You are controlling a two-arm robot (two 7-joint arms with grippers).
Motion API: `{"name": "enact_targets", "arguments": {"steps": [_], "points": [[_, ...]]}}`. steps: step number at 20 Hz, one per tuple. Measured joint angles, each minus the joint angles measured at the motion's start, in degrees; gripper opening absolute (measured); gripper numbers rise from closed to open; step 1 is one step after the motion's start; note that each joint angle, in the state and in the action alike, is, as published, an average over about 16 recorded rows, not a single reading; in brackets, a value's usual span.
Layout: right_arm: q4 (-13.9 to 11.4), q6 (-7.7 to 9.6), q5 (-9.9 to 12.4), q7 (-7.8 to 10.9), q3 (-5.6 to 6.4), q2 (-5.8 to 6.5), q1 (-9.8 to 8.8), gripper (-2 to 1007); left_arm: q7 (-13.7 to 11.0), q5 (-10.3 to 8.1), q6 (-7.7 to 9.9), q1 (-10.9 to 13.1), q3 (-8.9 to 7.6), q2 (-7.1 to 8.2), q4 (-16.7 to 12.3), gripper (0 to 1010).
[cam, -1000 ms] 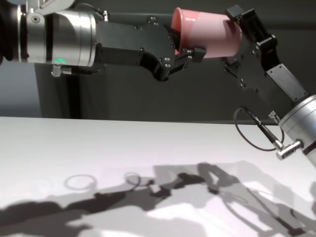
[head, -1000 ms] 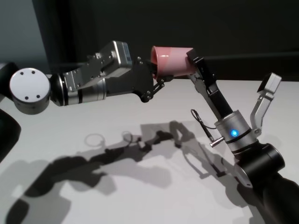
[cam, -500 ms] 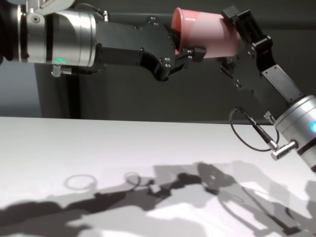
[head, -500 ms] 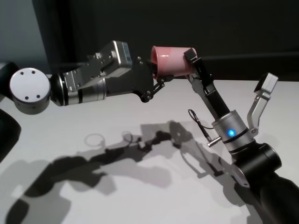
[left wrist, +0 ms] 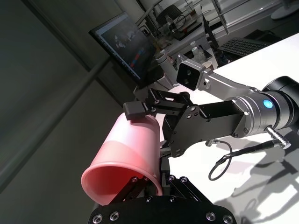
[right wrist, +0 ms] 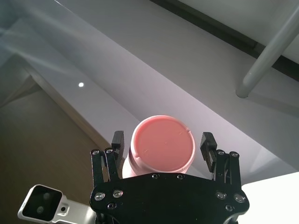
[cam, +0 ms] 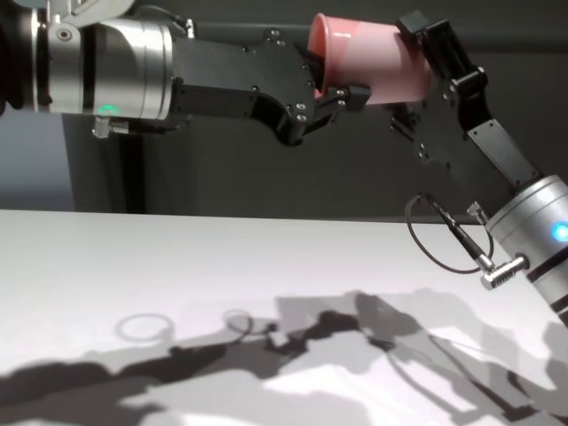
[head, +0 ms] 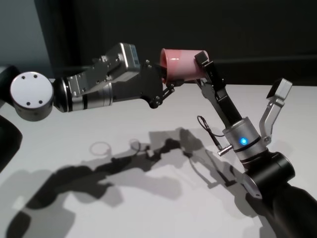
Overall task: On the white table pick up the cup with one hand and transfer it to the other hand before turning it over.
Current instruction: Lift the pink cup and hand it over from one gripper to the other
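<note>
The pink cup (head: 181, 64) hangs on its side high above the white table (head: 59, 134), its mouth towards my left arm. My left gripper (head: 165, 75) is shut on the cup's rim, one finger inside and one outside, as seen in the chest view (cam: 333, 84) too. My right gripper (head: 199, 67) reaches up from the right and is open. Its fingers straddle the cup's base end (right wrist: 162, 144) with a small gap on each side. In the left wrist view one right fingertip (left wrist: 133, 108) lies over the cup (left wrist: 133, 149).
A thin black cable loop (cam: 435, 235) hangs from my right wrist. Both arms cast dark shadows (head: 148, 148) across the tabletop. A dark wall stands behind the table.
My right arm has slid a little to the left, bringing its open fingers slightly further along the cup. The left arm and the cup have not moved.
</note>
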Motion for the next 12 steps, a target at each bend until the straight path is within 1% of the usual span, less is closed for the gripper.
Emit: {"name": "enact_targets", "arguments": {"steps": [6,12], "points": [[0.9,0.42,1.12,1.15,-0.61,-0.03,0.49,1002,0.0,0.0,0.0,0.0,0.0,0.0,0.0,53],[1.08,0.28,1.88,1.45,-1.16,0.16,0.67,983,0.0,0.0,0.0,0.0,0.0,0.0,0.0,53]]}}
